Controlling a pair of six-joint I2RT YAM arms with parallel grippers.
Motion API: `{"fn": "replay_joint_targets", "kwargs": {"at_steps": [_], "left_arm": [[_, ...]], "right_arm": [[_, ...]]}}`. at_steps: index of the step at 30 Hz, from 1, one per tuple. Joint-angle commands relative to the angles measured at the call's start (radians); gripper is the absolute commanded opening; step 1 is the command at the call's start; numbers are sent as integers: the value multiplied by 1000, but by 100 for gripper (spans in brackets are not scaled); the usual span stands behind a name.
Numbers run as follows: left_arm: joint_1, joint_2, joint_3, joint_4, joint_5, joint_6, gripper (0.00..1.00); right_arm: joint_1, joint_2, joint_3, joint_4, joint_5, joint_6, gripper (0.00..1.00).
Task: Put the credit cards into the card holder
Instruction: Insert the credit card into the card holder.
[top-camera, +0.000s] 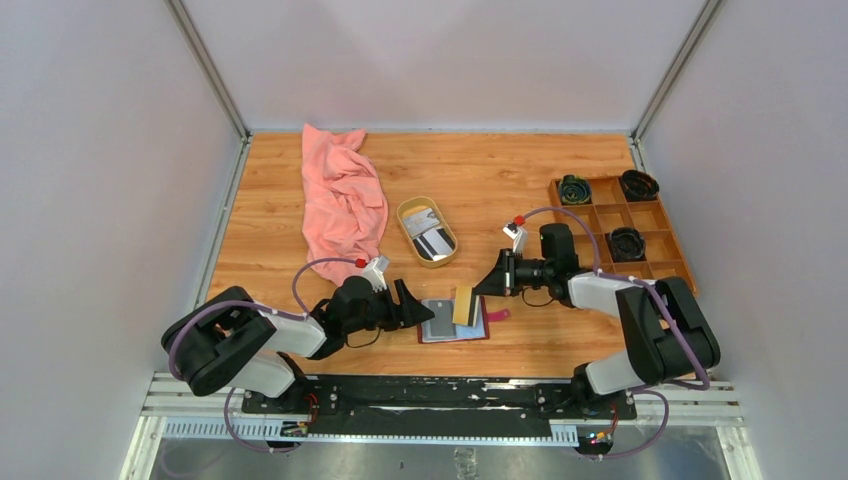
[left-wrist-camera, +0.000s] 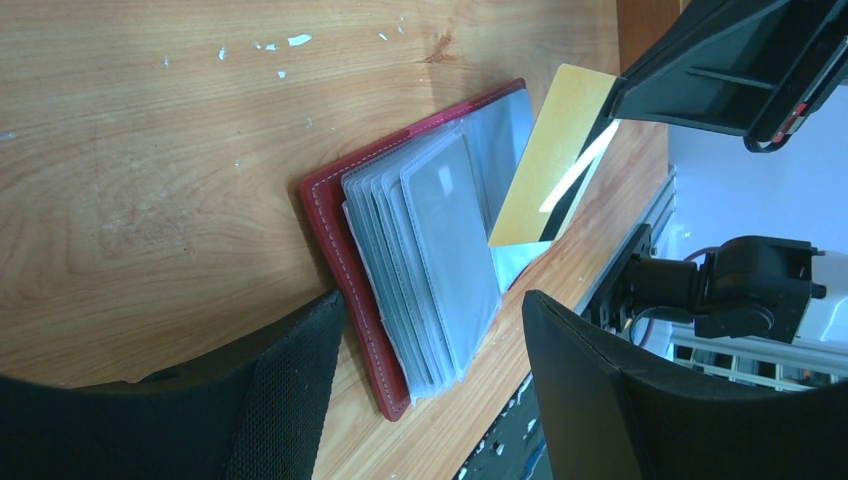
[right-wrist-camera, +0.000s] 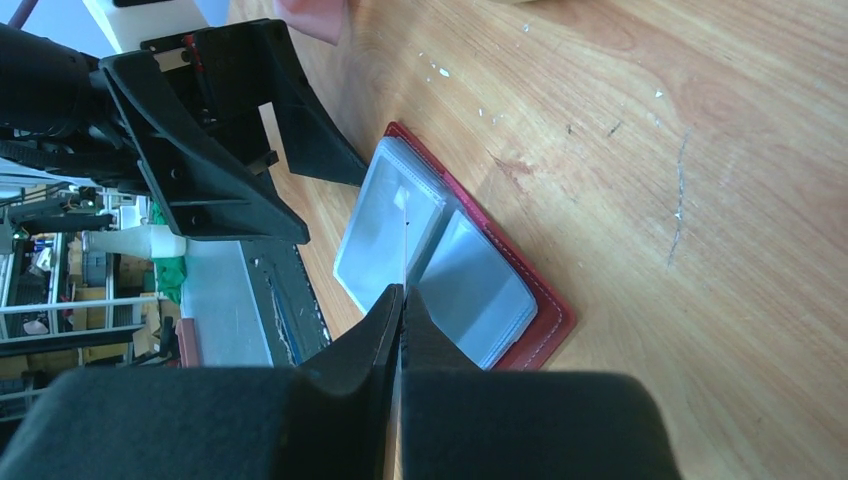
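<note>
The right end effector (top-camera: 480, 290) is clamped tight on a gold credit card (top-camera: 465, 305), which stands tilted on edge over the open card holder (top-camera: 438, 322). In the top view the holder lies at roughly 8 o'clock from it, its long axis running 9 to 3 o'clock across the tabletop (top-camera: 520, 180). The card's lower edge meets the clear sleeves (left-wrist-camera: 430, 240) near the spine, though whether it has entered 1 is unclear. The left end effector (top-camera: 418, 303), jaws wide and empty, sits just beside the holder's 9 o'clock end.

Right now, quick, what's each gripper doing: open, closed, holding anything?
Left gripper: open, holding nothing.
Right gripper: closed on a yellow card.
</note>
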Motion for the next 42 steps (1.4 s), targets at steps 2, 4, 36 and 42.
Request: {"fn": "replay_joint_targets", "kwargs": {"at_steps": [2,4,36,42], "left_arm": [[-10,28,-21,-126,-42,19,73],[-10,31,-20,-126,-42,19,73],[-10,48,-20,-124,-49,16,69],[-10,56,-14,-124,-44,17,68]], "right_arm": [[-6,25,13,8,14,13,0],[-5,28,10,8,14,14,0],[74,169,32,-41,19,-15,0],[89,212,64,-38,6,2,0]]}}
